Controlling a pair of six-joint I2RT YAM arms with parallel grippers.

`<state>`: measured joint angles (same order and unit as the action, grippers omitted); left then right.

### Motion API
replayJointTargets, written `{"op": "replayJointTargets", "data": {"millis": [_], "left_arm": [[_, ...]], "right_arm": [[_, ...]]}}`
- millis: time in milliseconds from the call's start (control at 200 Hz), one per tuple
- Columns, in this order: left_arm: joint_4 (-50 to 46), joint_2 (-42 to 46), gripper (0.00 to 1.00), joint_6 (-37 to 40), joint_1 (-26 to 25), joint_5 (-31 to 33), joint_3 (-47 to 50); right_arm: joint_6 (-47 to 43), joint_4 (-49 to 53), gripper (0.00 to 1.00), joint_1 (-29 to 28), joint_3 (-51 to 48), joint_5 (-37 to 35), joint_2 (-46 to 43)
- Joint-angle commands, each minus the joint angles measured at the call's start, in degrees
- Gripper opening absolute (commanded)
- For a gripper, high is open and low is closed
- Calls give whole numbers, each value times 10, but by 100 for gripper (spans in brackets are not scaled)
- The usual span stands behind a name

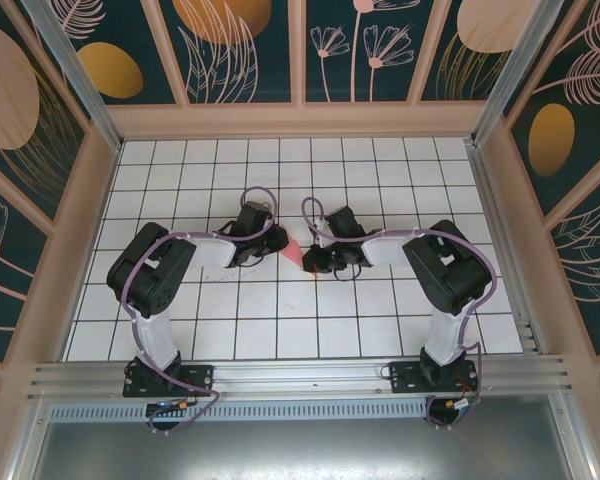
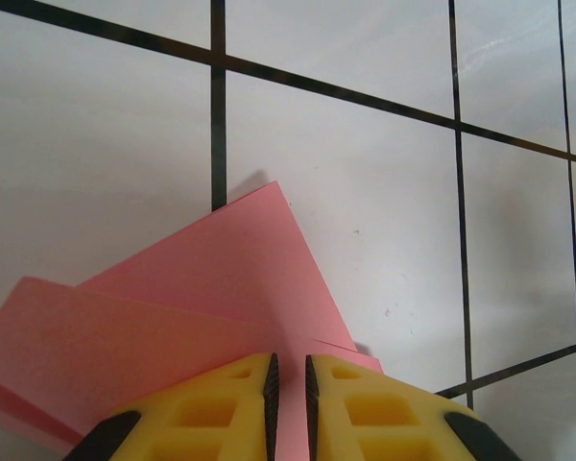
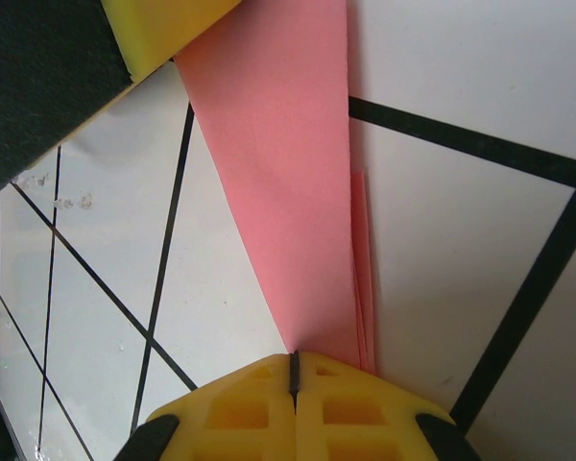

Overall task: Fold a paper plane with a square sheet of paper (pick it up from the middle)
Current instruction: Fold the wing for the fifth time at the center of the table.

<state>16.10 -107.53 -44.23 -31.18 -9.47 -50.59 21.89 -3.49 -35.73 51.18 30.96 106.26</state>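
**Right end effector pinches the folded pink paper, left still open over it**

Right end effector (image 3: 294, 365) has its yellow fingers pressed flat together, and the narrow tip of the pink paper (image 3: 288, 173) runs straight into the seam between them. From there the paper widens into a long wedge, with thin extra layers showing along its right edge.

The left end effector (image 2: 288, 370) is at the wide end. Its fingers stand part open, leaving a slot with pink showing inside it, so it is not yet clamped on the layered folds. In its wrist view, several overlapping flaps fan out above the fingers and one sharp corner points up the white tiled tabletop (image 1: 380, 300).

From above, both arms reach in towards the middle of the tabletop. The paper is a small pink wedge between the two wrists, low over the tiles.
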Motion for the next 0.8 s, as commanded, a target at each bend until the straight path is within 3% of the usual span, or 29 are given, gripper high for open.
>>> {"op": "replayJointTargets", "data": {"millis": [0,515,796], "left_arm": [[-11,-3,20,-3,8,38,13],[50,8,23,42,108,-2,30],[39,87,22,61,113,-18,11]], "right_arm": [[5,50,0,0,-24,-56,45],[1,53,0,8,-49,-47,46],[9,45,0,8,-48,-40,43]]}}
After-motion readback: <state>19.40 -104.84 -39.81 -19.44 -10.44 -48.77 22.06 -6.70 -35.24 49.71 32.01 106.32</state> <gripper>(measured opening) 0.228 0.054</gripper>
